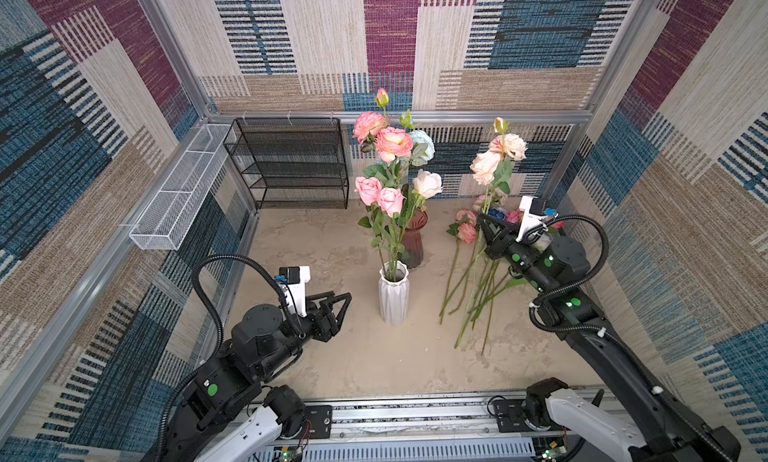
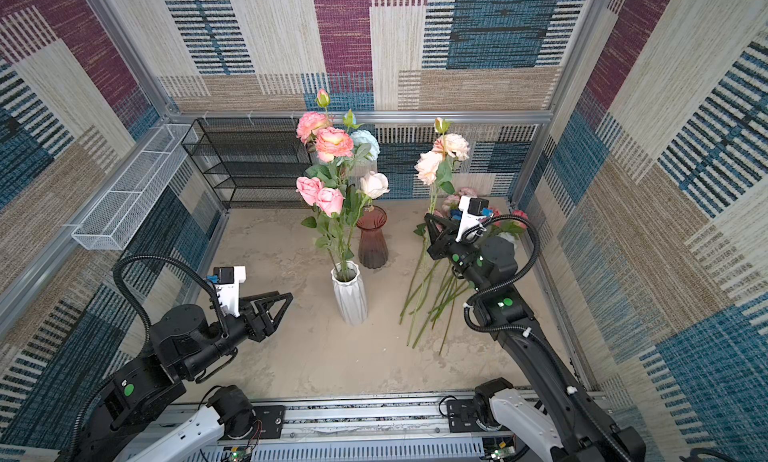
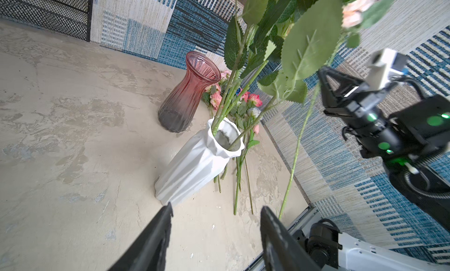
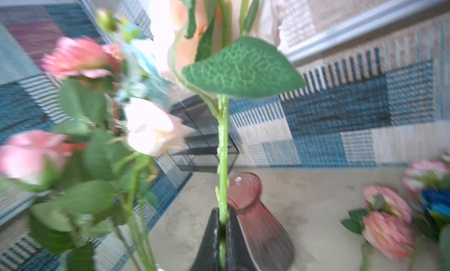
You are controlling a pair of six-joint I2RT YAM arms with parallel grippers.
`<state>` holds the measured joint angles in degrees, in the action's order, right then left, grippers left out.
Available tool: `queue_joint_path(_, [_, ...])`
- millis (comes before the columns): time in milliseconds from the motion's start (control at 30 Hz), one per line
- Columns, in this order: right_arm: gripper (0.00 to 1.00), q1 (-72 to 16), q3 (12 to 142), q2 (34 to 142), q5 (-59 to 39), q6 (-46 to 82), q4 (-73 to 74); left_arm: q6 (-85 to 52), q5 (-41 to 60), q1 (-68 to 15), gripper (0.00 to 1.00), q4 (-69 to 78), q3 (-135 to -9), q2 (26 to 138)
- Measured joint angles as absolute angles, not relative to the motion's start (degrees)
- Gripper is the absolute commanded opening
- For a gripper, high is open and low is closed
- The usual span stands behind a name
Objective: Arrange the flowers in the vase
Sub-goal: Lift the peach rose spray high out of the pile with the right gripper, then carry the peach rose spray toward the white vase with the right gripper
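A white faceted vase (image 1: 393,293) (image 2: 350,293) (image 3: 202,160) stands mid-table and holds several flowers (image 1: 390,165) with pink, peach, cream and pale blue heads. My right gripper (image 1: 483,223) (image 2: 429,222) (image 4: 222,213) is shut on the green stem (image 4: 223,148) of a peach-headed flower (image 1: 498,156), which it holds upright to the right of the vase. Beneath that arm, several loose flowers (image 1: 466,232) lie on the table. My left gripper (image 1: 347,300) (image 2: 289,297) (image 3: 216,207) hangs open and empty just left of the vase's base.
A red glass vase (image 1: 415,239) (image 3: 187,94) (image 4: 255,221) stands empty right behind the white one. A black mesh shelf (image 1: 291,165) sits at the back left wall, and a white wire basket (image 1: 183,190) hangs on the left wall.
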<state>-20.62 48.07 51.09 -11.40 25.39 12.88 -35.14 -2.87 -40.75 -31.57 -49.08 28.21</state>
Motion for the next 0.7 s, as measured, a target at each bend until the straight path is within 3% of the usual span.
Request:
queue_joint_path(233, [0.0,-29.8,47.4,48.0,-4.1,23.6,26.0,-35.1,-2.9,-40.8,0.59,-31.6,-49.8,28.4])
queue_joint_path(700, [0.0,-36.4,60.9,62.6,0.5,15.8,42.6,-35.2,-3.1,-40.8,0.59,-31.6,-50.1,28.1])
